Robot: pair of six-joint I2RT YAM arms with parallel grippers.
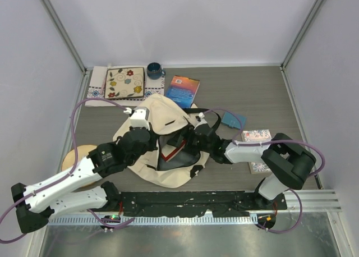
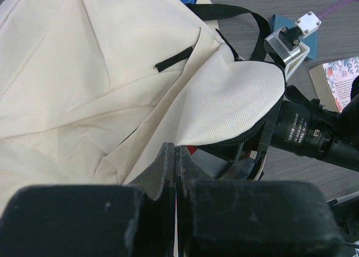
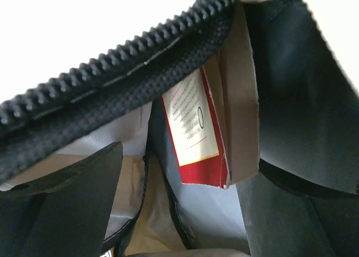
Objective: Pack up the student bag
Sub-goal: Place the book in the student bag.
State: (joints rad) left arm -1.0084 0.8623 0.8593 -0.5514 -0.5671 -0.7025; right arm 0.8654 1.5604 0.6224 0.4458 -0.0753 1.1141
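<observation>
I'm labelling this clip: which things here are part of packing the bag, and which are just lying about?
In the job: bag, left gripper pinching its edge, right gripper open inside it, red-and-white book already inside.
Lying about: mug, flowered pad, blue book, flowered notebook, wooden disc.

**Tabletop** point(image 1: 269, 94): grey wood-grain surface, enclosed by pale walls on the left, far and right sides.

Lying on it:
- **White cloth** point(image 1: 96, 87) with a patterned border, in the far left corner. It carries a flat **floral pouch** point(image 1: 124, 83).
- **Dark blue mug** point(image 1: 155, 71), upright near the far edge at the cloth's right end. Whether it stands on cloth or bare top cannot be told.
- **Blue-and-orange book** point(image 1: 183, 88), flat, right of the cloth.
- **Student bag** point(image 1: 160, 114), cream, in the centre, its far side touching that book.
- **Small teal item** point(image 1: 233, 120), flat, right of the bag.
- **Floral booklet** point(image 1: 257, 136), toward the right edge, partly covered.
- **Round tan disc** point(image 1: 76, 155), at the left edge, partly covered.
</observation>
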